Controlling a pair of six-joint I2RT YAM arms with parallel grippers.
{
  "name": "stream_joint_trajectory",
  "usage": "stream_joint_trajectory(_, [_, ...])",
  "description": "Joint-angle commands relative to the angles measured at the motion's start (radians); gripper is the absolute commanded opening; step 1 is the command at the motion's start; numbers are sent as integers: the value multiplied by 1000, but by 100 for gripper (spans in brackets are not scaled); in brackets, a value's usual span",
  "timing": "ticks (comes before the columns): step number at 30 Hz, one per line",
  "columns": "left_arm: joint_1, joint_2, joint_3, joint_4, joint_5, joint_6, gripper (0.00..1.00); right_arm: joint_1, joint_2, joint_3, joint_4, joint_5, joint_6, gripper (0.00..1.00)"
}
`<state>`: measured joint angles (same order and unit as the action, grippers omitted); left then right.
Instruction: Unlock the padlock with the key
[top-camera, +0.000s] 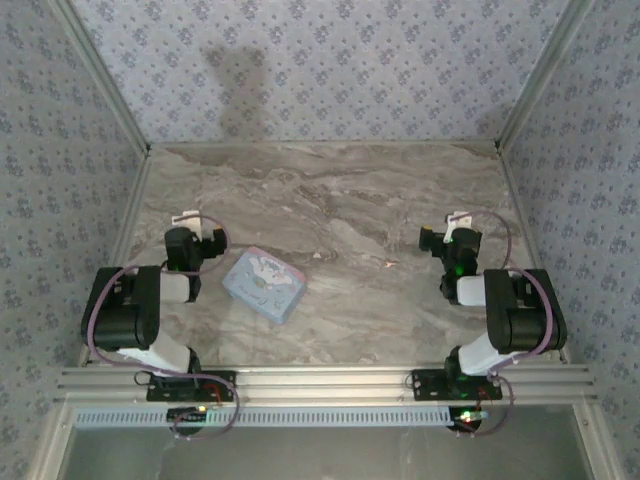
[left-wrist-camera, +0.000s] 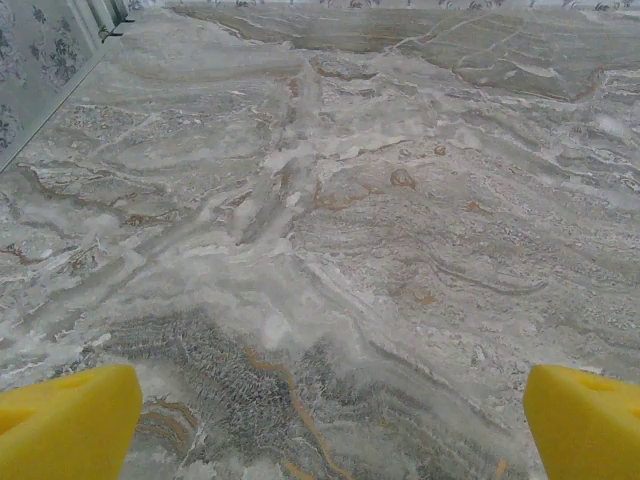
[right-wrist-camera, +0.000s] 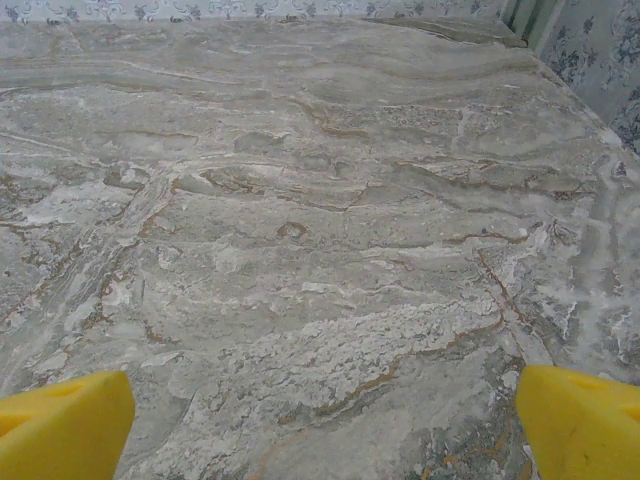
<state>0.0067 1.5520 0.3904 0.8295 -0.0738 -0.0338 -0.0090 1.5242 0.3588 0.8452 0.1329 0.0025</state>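
Note:
The key is a tiny pinkish sliver lying on the marble table, right of the middle. It lies a little left of my right gripper and apart from it. The padlock is hidden from these views. My left gripper hovers at the table's left side, just left of a light blue printed box. In the left wrist view the left gripper is open, its yellow fingertips far apart over bare marble. The right gripper is open too, with yellow fingertips wide and nothing between them.
Patterned walls with metal corner posts close in the table at the back and both sides. The box lies at a slant near the left arm. An aluminium rail runs along the near edge by the arm bases.

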Motion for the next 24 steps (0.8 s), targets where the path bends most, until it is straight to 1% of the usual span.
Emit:
stream_joint_trajectory(1, [3, -16, 21, -8, 17, 12, 98, -6, 0, 20, 0, -12, -10, 100])
stream_joint_trajectory(15, [4, -17, 18, -4, 17, 11, 98, -6, -4, 17, 8, -9, -10, 100])
stream_joint_trajectory(16, [4, -30, 17, -4, 7, 8, 98, -3, -26, 30, -38, 4, -7, 100])
stream_joint_trajectory(17, [3, -58, 25, -41, -7, 4, 98, 1, -73, 54, -120, 6, -11, 100])
stream_joint_trajectory(19, [-2, -129, 67, -184, -57, -14, 98, 8, -154, 122, -302, 17, -9, 100])
stream_joint_trajectory(20, [-4, -163, 90, -261, -70, -29, 98, 9, -188, 141, -363, 3, -7, 100])
stream_joint_trajectory(22, [-2, -231, 109, -356, -82, -61, 98, 21, -253, 147, -407, -2, 13, 100])
stream_joint_trajectory(24, [-4, -302, 110, -408, -93, -138, 98, 23, -321, 153, -454, -7, 73, 100])
